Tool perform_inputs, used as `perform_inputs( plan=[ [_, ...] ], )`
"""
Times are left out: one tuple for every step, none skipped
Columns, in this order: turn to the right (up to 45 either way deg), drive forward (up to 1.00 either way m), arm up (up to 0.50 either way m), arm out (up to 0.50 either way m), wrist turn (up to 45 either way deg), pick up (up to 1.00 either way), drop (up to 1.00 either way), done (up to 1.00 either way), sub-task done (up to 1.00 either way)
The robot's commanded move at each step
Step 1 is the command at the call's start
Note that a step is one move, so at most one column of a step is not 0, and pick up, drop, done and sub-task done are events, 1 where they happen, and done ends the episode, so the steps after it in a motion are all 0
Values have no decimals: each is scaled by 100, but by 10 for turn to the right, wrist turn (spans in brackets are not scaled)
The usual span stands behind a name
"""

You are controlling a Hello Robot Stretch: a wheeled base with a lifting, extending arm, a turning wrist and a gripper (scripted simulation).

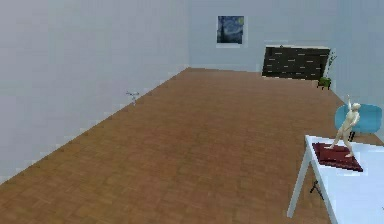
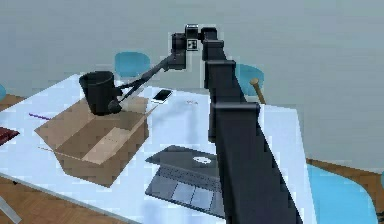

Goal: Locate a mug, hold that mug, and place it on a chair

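The gripper (image 2: 116, 95) is holding the dark mug (image 2: 95, 88) at its far end, hanging above the open cardboard box (image 2: 95, 150) and clear of the white worktop (image 2: 280, 130), probably so it can be carried unobstructed to a teal chair (image 2: 130, 63) beyond.

Soft, even light fills both views, with no glare. In the arm side view the white tabletop (image 2: 290, 130) to the right of the gripper (image 2: 125, 93) is the brightest surface, and the wall beyond the gripper is a flatter, dimmer grey-blue. Just below the gripper the cardboard box (image 2: 95, 150) has a paler inside floor and darker walls. The arm (image 2: 235, 130) reads nearly black. In the forward view the wooden floor (image 1: 190, 130) is evenly lit
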Motion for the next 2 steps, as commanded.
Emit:
perform_inputs(
  plan=[
    [0, 0, 0, 0, -240, 0, 0, 0, 0],
    [0, 0, 0, -48, 0, 0, 0, 0, 0]
  ],
)
